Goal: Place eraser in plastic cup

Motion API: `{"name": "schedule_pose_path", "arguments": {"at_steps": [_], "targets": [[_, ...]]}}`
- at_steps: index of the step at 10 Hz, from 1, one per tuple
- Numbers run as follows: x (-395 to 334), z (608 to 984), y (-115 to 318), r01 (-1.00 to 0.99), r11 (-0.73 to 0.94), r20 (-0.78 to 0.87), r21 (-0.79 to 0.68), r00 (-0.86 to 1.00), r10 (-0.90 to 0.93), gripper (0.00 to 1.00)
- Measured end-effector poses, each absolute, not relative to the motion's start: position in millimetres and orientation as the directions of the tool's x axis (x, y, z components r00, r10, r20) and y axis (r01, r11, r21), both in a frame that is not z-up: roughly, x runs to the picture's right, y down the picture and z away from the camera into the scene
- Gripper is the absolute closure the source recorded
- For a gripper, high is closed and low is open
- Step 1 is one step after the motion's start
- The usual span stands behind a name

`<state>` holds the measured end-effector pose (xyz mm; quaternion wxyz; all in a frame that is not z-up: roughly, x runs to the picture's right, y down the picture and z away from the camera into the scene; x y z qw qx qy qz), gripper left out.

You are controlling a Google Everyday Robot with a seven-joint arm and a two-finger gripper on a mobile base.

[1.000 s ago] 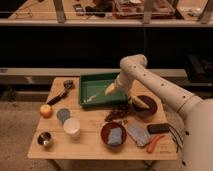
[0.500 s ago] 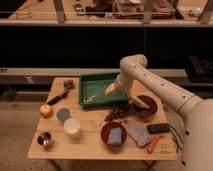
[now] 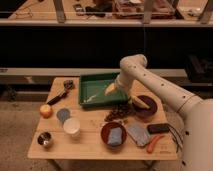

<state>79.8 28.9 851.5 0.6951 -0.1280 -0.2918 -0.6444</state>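
Nothing to report by way of movement: same pose as a second ago and half a second ago for the arm, the gripper (image 3: 109, 91) and every item on the table (image 3: 90, 146). Still hanging over the green tray (image 3: 81, 92) toward the back of the table, wrist angled down and to the left. Jaws spread wide, pinching nothing as far as can be made out. Hard to separate from the pale shape beneath in this dim view, but well above the tray floor rather than touching it.

Meaning for the task: no progress yet. Eraser (image 3: 157, 128) lying flat and untouched near the right edge of the table, just beside the grey pad (image 3: 137, 134) and behind the orange carrot-like piece (image 3: 154, 143). Plastic cup (image 3: 72, 127) standing upright on the left half, well apart from the eraser, with the red bowl (image 3: 114, 135) between the two. Gripper well apart from both, further back.

Judged from this: a pause or a start pose, not a reach. Still to do, all of it: swing right and forward to the eraser, close across its narrow side, lift, carry past the red bowl, release over the cup. Likely snag: flat block low on the wood and close to the pad, so little room for a jaw on that side.
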Motion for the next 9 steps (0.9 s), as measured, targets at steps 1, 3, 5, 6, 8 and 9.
{"name": "schedule_pose_path", "arguments": {"at_steps": [1,3,5,6,8,9], "targets": [[80,851,29,0.971,0.137,0.571,0.198,-0.001,-0.821,0.2],[80,851,29,0.971,0.137,0.571,0.198,-0.001,-0.821,0.2],[80,851,29,0.971,0.136,0.57,0.198,-0.001,-0.821,0.2],[80,849,26,0.972,0.133,0.566,0.195,-0.001,-0.824,0.2],[81,833,9,0.975,0.143,0.537,0.168,0.031,-0.843,0.2],[84,821,-1,0.976,0.151,0.526,0.154,0.048,-0.849,0.2]]}}
